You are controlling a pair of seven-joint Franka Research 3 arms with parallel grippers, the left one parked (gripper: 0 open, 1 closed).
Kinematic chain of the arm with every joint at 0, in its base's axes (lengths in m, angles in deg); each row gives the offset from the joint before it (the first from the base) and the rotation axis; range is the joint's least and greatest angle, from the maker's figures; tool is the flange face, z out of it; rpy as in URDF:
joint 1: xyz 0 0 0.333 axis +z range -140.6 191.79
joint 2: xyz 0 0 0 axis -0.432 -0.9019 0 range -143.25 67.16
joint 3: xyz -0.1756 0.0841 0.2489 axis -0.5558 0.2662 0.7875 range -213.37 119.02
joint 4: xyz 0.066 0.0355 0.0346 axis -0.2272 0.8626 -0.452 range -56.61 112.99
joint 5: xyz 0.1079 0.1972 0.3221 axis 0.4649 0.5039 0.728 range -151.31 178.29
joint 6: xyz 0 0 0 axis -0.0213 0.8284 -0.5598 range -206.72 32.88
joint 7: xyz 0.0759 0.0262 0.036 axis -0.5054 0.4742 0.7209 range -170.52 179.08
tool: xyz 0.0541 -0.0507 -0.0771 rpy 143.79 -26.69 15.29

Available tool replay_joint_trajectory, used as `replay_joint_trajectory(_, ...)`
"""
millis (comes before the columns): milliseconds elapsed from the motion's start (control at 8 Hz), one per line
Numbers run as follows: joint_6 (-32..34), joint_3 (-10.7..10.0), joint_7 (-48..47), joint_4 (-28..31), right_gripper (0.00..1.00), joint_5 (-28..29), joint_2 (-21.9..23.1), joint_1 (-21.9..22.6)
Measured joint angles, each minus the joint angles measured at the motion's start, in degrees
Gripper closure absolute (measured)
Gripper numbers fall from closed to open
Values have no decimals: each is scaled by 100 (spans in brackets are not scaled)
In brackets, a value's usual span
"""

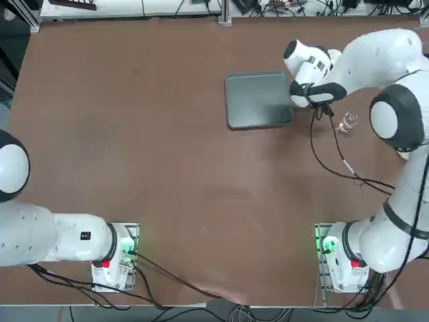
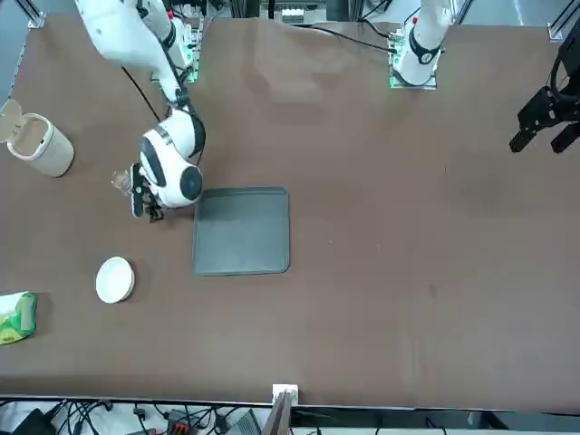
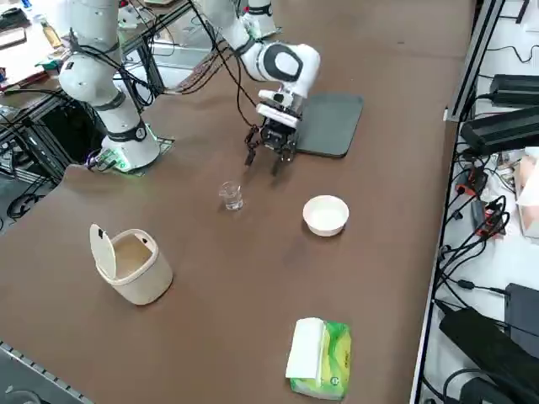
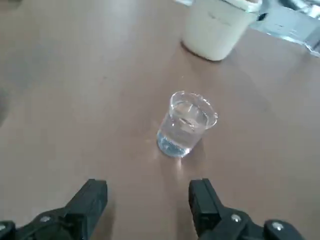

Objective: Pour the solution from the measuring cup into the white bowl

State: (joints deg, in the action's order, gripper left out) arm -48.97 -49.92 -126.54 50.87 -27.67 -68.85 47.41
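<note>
No text, label, brand, number or sign can be read in any of the views. A small dark patch on the parked left arm's link in the top view may be a marking, but its characters are too small to make out. The green packet (image 3: 320, 358) at the table's near edge in the right side view shows no legible print either.
</note>
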Motion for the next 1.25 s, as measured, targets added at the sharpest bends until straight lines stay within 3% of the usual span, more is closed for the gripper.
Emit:
replay_joint_trajectory(500, 310, -201, -1105, -41, 1, -106, -418, -7)
replay_joint_trajectory(1250, 639, -423, -1777, -76, 1, -324, -741, -19)
